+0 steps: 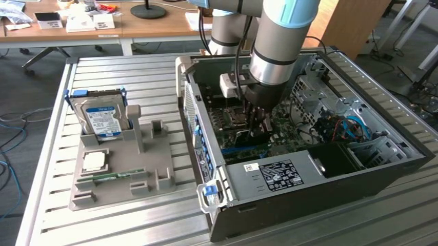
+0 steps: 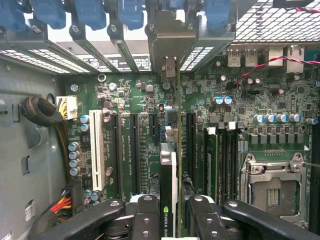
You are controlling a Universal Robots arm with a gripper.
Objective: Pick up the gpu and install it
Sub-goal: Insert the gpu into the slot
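The black two-finger gripper [image 2: 170, 220] clamps the thin dark GPU card [image 2: 169, 185] edge-on, directly above the green motherboard [image 2: 240, 100] inside the open computer case [image 1: 383, 169].

Pincer [image 2: 172, 212] clamped on graphics card [image 2: 171, 195], edge-on above motherboard [image 2: 150, 100]; white slot [image 2: 96, 150] toward nine o'clock, processor socket [image 2: 272, 187] toward three.

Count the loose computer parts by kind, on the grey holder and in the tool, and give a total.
hard drive: 1
processor chip: 1
memory stick: 1
gpu, gripped by the tool: 1
Total: 4
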